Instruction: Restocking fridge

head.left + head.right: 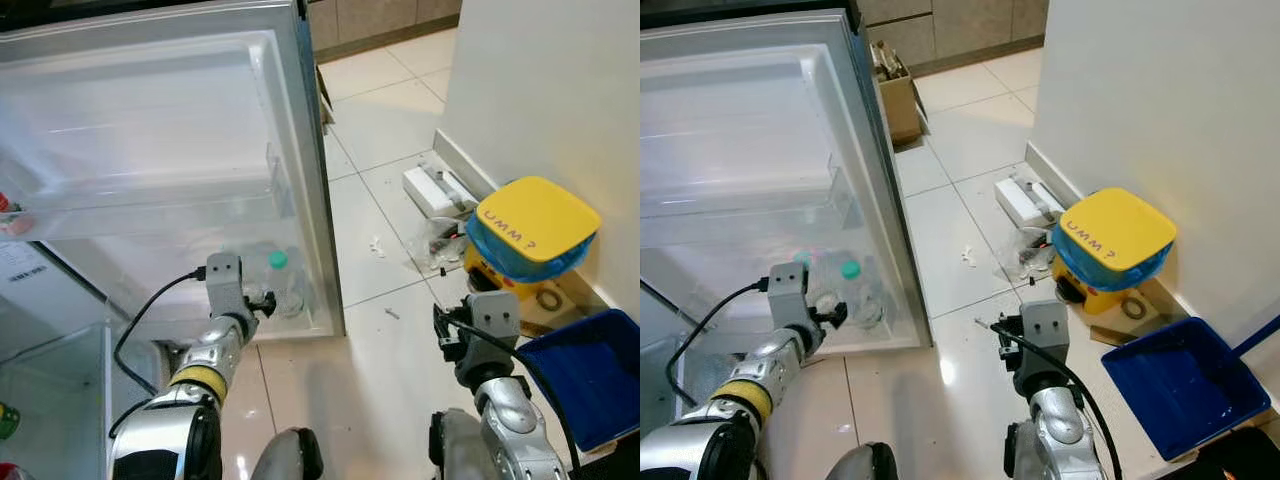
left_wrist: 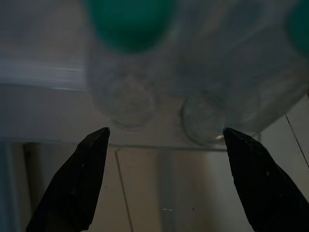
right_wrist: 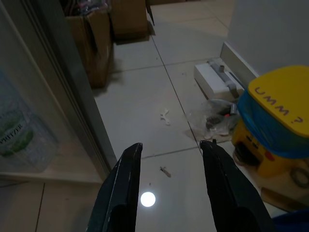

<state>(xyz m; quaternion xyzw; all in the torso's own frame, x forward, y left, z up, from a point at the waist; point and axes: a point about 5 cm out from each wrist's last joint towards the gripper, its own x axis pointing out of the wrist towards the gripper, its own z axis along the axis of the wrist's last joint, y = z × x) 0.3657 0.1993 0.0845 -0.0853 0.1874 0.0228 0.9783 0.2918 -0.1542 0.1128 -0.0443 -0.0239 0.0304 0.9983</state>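
Left wrist view: left gripper (image 2: 164,140) spread wide, holding nothing, just before bottles (image 1: 283,283) in lowest door shelf (image 1: 300,322) | right gripper (image 3: 169,150) open, empty, over bare tiles (image 3: 145,96) | bin (image 1: 530,235) by wall.

Left gripper (image 2: 164,140) raised, jaws apart; right gripper (image 3: 169,147) likewise.

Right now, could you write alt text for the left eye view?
An open fridge door holds green-capped bottles in its lowest shelf, and the left gripper reaches toward them. The right gripper hangs over tiled floor near a yellow-lidded bin.
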